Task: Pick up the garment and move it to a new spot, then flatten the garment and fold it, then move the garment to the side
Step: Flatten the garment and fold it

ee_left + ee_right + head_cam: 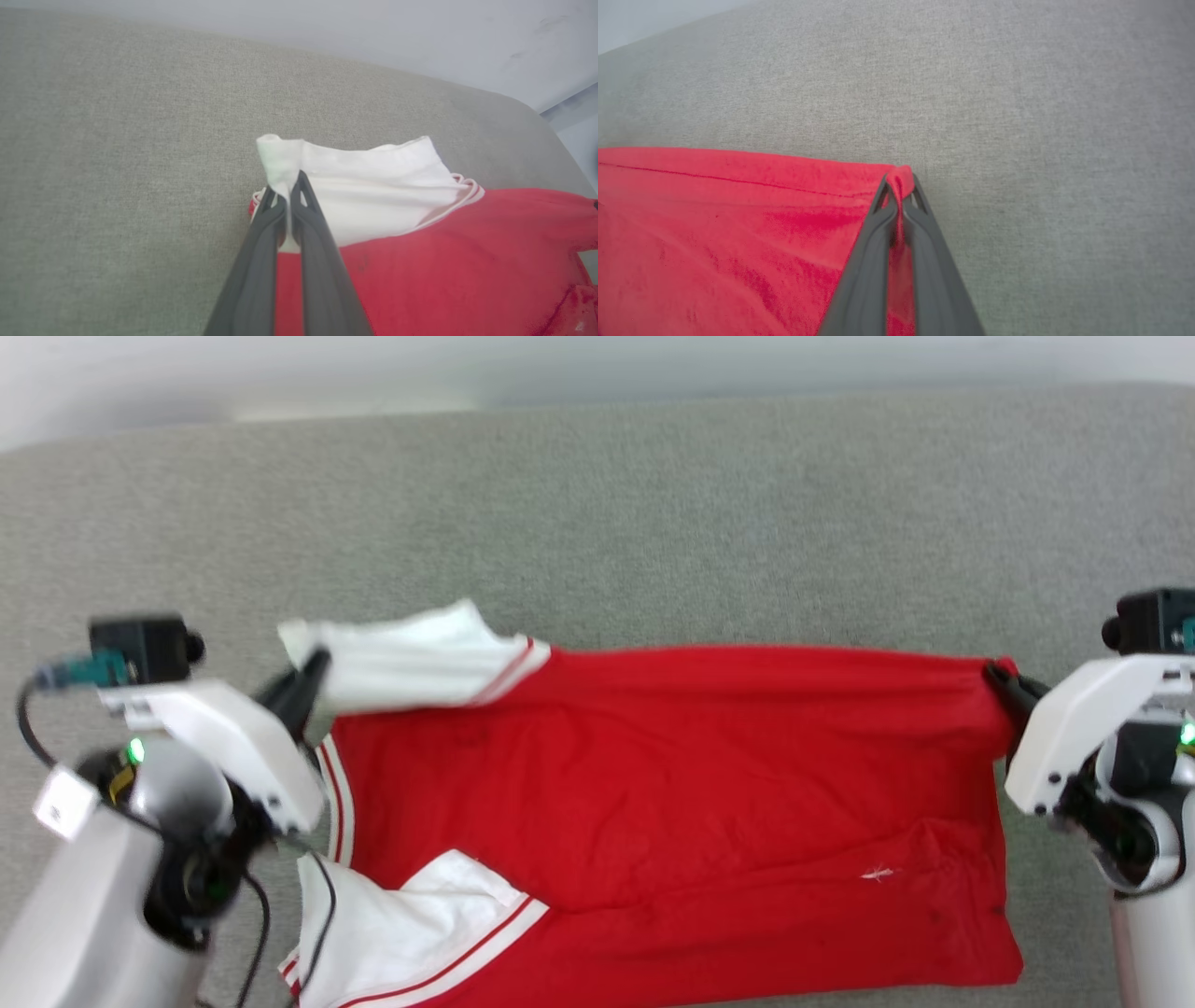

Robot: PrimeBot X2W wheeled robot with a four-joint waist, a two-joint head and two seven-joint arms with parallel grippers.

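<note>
The garment (653, 784) is a red jersey with white sleeves and striped trim, stretched sideways over the grey cushion, its printed face hidden. My left gripper (313, 670) is shut on the corner of the far white sleeve (373, 196), pinching the white cloth between its dark fingers (308, 219). At the far right corner of the red hem (738, 224), my right gripper (999, 679) is shut on a bunch of red cloth. The far edge is pulled taut between the two grippers. A second white sleeve (411, 933) lies at the near left.
A grey fabric cushion (597, 523) carries the garment, with bare surface behind it and on both sides. A pale wall (420, 28) runs behind the cushion's rounded back edge. A black cable (317, 915) hangs from my left wrist over the near sleeve.
</note>
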